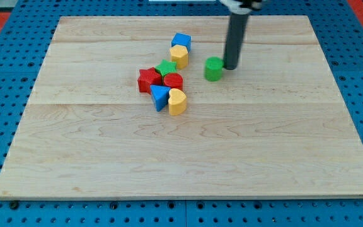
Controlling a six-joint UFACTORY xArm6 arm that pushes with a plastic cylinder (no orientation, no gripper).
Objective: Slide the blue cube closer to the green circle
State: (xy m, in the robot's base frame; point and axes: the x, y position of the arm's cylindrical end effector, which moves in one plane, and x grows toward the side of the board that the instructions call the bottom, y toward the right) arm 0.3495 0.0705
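Note:
The blue cube (181, 41) sits near the top middle of the wooden board, touching a yellow block (179, 56) just below it. The green circle (213, 69) stands to the right and a little lower, apart from the cube. My tip (230, 67) rests on the board just right of the green circle, very close to it or touching it. The dark rod rises from there to the view's top edge.
A cluster lies left of the green circle: a green star (166, 67), a red star (148, 79), a red round block (173, 81), a blue triangle (159, 97) and a yellow heart (177, 101). The board (188, 164) lies on a blue pegboard.

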